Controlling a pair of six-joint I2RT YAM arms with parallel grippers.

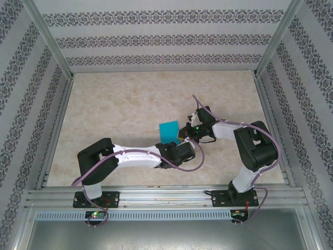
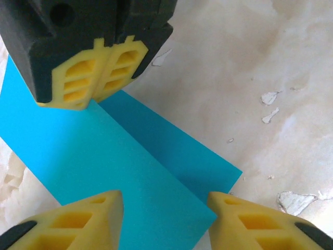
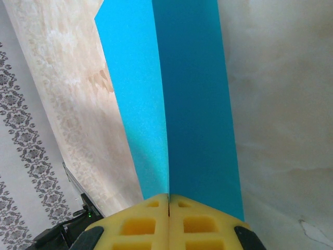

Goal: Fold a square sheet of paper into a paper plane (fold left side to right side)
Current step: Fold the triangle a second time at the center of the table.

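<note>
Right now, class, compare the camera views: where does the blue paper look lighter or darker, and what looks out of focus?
Right wrist view: the paper has a brighter left panel and a darker right one, meeting at a crease; the right fingers look soft. Left wrist view: a darker strip runs along the paper's right side; the left fingers look blurred. Top view: even light, no glare.

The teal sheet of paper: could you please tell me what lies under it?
The marbled table shows beside the sheet of paper, whose lighter upper flap covers part of a darker lower layer. The table surface directly beneath is hidden.
</note>
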